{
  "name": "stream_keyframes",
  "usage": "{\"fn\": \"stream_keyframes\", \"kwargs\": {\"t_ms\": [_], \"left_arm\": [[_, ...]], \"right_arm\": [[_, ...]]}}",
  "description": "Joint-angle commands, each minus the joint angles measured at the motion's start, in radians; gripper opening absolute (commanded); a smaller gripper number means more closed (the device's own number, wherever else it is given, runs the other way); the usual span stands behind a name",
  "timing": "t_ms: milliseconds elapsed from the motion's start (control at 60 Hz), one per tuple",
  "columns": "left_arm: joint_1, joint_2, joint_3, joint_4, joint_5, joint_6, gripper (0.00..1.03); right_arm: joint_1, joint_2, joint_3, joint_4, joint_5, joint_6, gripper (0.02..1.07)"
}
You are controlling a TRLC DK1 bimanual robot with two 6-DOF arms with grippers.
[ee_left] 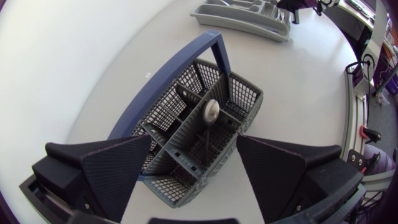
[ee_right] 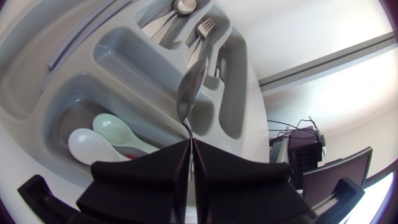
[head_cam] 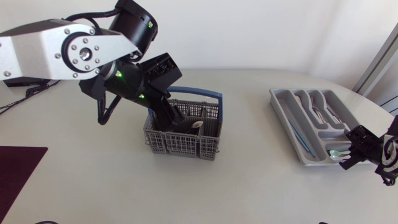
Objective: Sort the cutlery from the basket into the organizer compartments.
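The grey cutlery basket (head_cam: 181, 142) with a blue handle (head_cam: 205, 94) stands mid-table. My left gripper (head_cam: 173, 118) reaches down towards it from the left, open. In the left wrist view its fingers (ee_left: 115, 168) straddle the basket (ee_left: 186, 140). A metal spoon (ee_left: 211, 111) stands upright in one cell, ahead of the fingers and untouched. The grey organizer (head_cam: 281, 102) lies at the right. My right gripper (head_cam: 354, 148) hovers at its near right corner. That gripper (ee_right: 189, 163) is shut on a metal spoon (ee_right: 191, 87), whose bowl points out over the organizer (ee_right: 124, 62).
The organizer's compartments hold metal forks (ee_right: 200, 31) and spoons (ee_right: 183, 6). A white plastic spoon (ee_right: 87, 142) and a pale green one (ee_right: 115, 129) lie in the nearest compartment. Two thin blue sticks lie in the long left slot. A dark mat (head_cam: 15, 168) covers the table's left edge.
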Motion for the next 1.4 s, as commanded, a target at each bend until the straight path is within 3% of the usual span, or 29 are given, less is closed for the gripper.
{"fn": "stream_keyframes", "kwargs": {"t_ms": [0,150,350,567,667,867,1017,1183,1383], "left_arm": [[0.012,-0.032,-0.03,0.003,-0.01,-0.02,0.95],[0.019,-0.06,-0.046,0.003,-0.016,-0.018,0.95],[0.041,-0.098,-0.068,0.003,-0.018,-0.015,0.95],[0.081,-0.146,-0.112,0.002,-0.018,-0.011,0.95],[0.113,-0.167,-0.132,0.003,-0.018,-0.009,0.95],[0.182,-0.192,-0.204,0.054,-0.018,0.014,0.94],[0.254,-0.2,-0.243,0.08,0.0,0.031,0.94],[0.331,-0.192,-0.301,0.144,0.03,0.052,0.92],[0.389,-0.083,-0.306,0.19,0.053,0.075,0.91]], "right_arm": [[0.006,0.012,-0.021,0.029,0.014,-0.037,0.15],[0.008,-0.02,-0.046,0.03,0.018,-0.04,0.51],[0.008,-0.106,-0.077,0.021,0.026,-0.042,0.71],[0.02,-0.263,-0.097,-0.06,0.043,-0.005,0.75],[0.031,-0.362,-0.086,-0.172,0.041,0.043,0.77],[0.117,-0.623,-0.047,-0.51,0.003,0.196,0.77],[0.298,-0.803,-0.047,-0.718,0.004,0.316,0.77],[0.594,-0.916,-0.02,-0.893,0.034,0.495,0.76],[0.922,-0.899,0.015,-0.933,0.06,0.685,0.76]]}}
